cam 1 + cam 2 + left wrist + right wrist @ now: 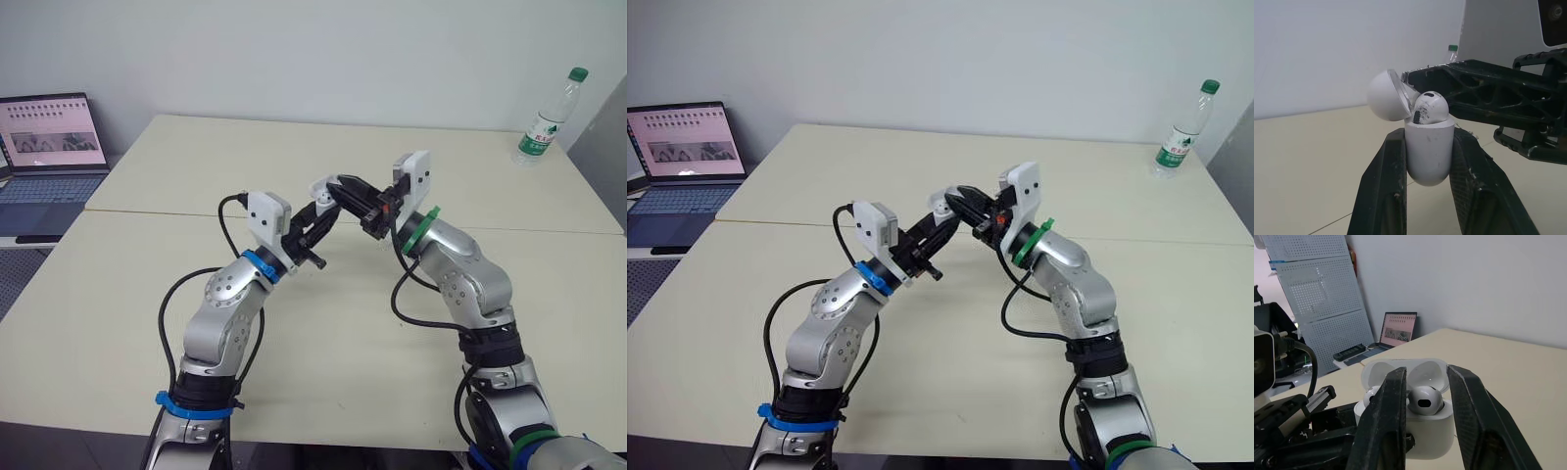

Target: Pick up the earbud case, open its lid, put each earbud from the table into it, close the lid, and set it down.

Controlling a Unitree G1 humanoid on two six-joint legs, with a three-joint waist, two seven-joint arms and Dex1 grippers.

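Case [1427, 152]: white, being held upright in the air above the middle of the tabletop [392, 323], so that its mouth is facing up for loading.
Lid [1383, 95]: standing hinged back, leaving both wells clear.
Left claw [1427, 142]: clenching the Case from both sides and serving as the steady holder.
Right claw [1426, 374]: reaching in from the opposite side and straddling an earbud [1425, 401] without gripping it. It is apparently seating the earbud in its well, where the dome is showing proud, so the earbud is likely not fully sunk.
Second earbud [1370, 395]: sitting in the neighbouring well.
Bottle [549, 117]: standing at the far right corner, well apart.
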